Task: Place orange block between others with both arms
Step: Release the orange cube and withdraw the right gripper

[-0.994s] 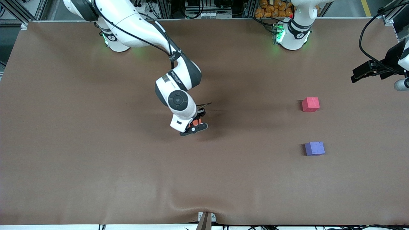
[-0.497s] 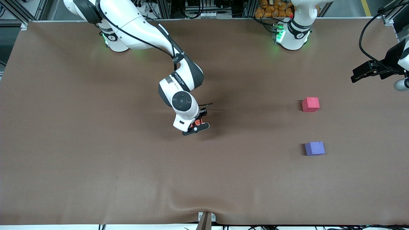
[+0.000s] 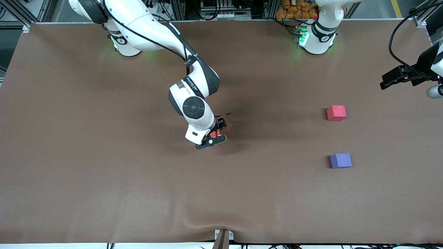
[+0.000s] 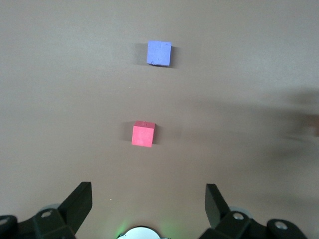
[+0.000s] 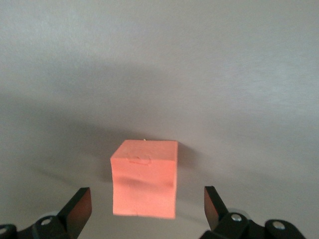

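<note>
The orange block (image 3: 214, 134) (image 5: 145, 179) rests on the brown table near its middle, between the spread fingers of my right gripper (image 3: 215, 135) (image 5: 147, 199), which is open, and neither finger touches it. The red-pink cube (image 3: 336, 112) (image 4: 143, 134) and the purple-blue cube (image 3: 341, 160) (image 4: 159, 53) sit apart toward the left arm's end, the purple-blue one nearer the front camera. My left gripper (image 3: 387, 81) (image 4: 148, 191) waits in the air at that end of the table, open, holding nothing.
The brown mat (image 3: 104, 173) covers the whole table. A metal bracket (image 3: 222, 237) sits at the mat's front edge. Black cables (image 3: 394, 41) hang by the left arm's hand. The arms' bases (image 3: 316, 38) stand along the edge farthest from the camera.
My right gripper has opened and let go of the orange block, which now stands on the table between its fingers. The left arm and the other two cubes have not moved.
</note>
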`<action>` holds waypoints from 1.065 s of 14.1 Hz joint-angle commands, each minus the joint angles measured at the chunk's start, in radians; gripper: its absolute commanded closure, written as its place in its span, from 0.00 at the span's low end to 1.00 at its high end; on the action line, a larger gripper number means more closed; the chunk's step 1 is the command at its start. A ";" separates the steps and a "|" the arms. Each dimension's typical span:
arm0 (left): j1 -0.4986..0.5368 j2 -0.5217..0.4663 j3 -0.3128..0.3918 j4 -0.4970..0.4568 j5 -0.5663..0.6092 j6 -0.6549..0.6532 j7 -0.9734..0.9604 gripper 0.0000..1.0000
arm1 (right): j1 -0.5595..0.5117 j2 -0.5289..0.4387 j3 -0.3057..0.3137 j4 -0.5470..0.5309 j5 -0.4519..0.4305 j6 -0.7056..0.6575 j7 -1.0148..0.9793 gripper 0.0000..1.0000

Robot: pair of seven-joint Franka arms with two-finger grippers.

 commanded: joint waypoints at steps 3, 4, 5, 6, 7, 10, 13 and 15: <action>0.007 0.002 -0.008 -0.007 0.005 -0.001 0.003 0.00 | -0.175 -0.194 0.005 -0.037 -0.053 -0.189 -0.190 0.00; 0.004 0.006 -0.008 -0.005 0.005 -0.001 0.003 0.00 | -0.207 -0.230 0.005 -0.051 -0.073 -0.213 -0.195 0.00; 0.000 0.012 -0.009 -0.003 0.005 0.000 0.000 0.00 | -0.243 -0.276 0.005 -0.077 -0.102 -0.229 -0.197 0.00; -0.003 0.014 -0.009 -0.003 0.005 0.002 0.000 0.00 | -0.276 -0.327 0.005 -0.116 -0.119 -0.232 -0.197 0.00; -0.003 0.017 -0.011 -0.003 0.005 0.002 0.000 0.00 | -0.315 -0.381 0.007 -0.162 -0.122 -0.232 -0.198 0.00; -0.032 0.052 -0.015 -0.002 0.005 0.016 0.000 0.00 | -0.443 -0.525 0.007 -0.284 -0.121 -0.235 -0.288 0.00; -0.107 0.104 -0.019 0.001 0.002 0.062 -0.006 0.00 | -0.563 -0.672 0.007 -0.411 -0.121 -0.243 -0.345 0.00; -0.167 0.155 -0.019 0.004 -0.039 0.109 -0.090 0.00 | -0.608 -0.778 0.005 -0.477 -0.122 -0.278 -0.341 0.00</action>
